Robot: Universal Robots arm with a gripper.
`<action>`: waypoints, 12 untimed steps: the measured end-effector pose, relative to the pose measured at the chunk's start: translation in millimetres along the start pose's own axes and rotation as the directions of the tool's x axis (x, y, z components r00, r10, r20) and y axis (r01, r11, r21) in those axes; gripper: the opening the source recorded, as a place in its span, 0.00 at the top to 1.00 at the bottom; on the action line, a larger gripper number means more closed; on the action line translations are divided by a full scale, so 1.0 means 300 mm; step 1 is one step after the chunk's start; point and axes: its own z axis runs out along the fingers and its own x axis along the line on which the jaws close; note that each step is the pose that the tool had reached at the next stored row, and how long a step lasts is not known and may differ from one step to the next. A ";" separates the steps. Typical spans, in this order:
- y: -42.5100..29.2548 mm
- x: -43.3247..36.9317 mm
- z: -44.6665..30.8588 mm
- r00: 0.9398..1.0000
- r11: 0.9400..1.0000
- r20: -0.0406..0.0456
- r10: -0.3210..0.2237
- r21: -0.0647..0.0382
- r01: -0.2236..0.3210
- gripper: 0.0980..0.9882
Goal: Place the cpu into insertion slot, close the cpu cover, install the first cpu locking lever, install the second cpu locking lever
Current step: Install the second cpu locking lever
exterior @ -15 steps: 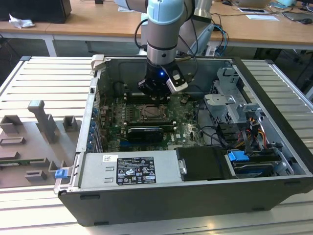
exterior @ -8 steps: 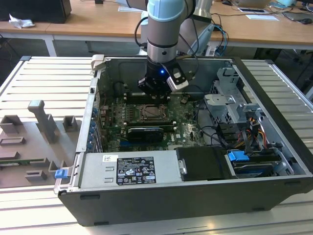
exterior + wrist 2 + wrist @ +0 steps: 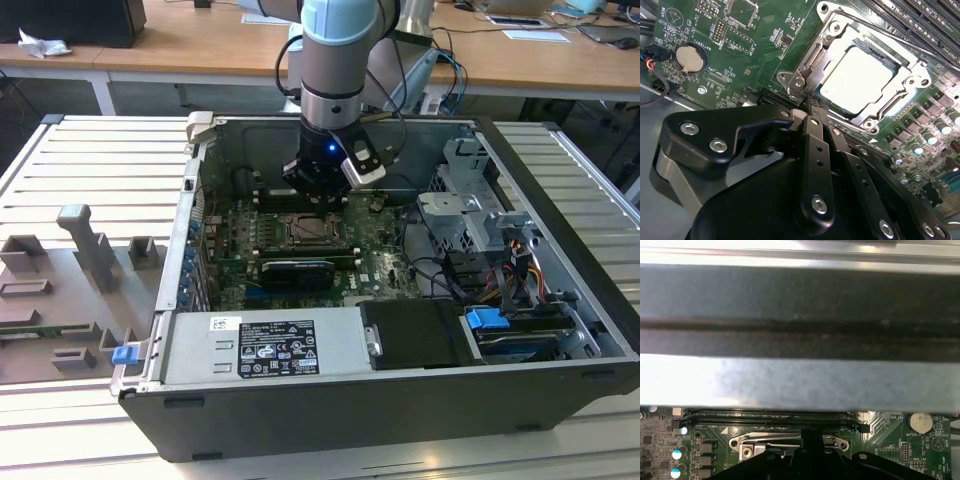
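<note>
You're looking into an open black computer case (image 3: pixel 560 215) with the green circuit board (image 3: pixel 765 45) inside. The thin silvery metal cpu cover (image 3: pixel 827 47) lies closed over the pale square cpu (image 3: pixel 855 80) seated in the socket. Your black gripper (image 3: pixel 810 112) sits clenched, fingertips together, touching the cover's edge.

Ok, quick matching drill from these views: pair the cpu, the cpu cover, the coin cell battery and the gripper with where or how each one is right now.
Things:
1. cpu
2. cpu cover
3. coin cell battery
4. gripper

States:
A. closed down, framing the chip
B. round and silvery, on the green board away from the socket
C. seated in the insertion slot, pale top showing through the window
D. black, tip at the socket's corner

Pairs: 1-C, 2-A, 3-B, 4-D
</note>
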 end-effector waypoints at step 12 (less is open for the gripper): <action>-0.023 0.000 -0.009 1.000 1.000 0.000 0.000 0.000 0.000 0.99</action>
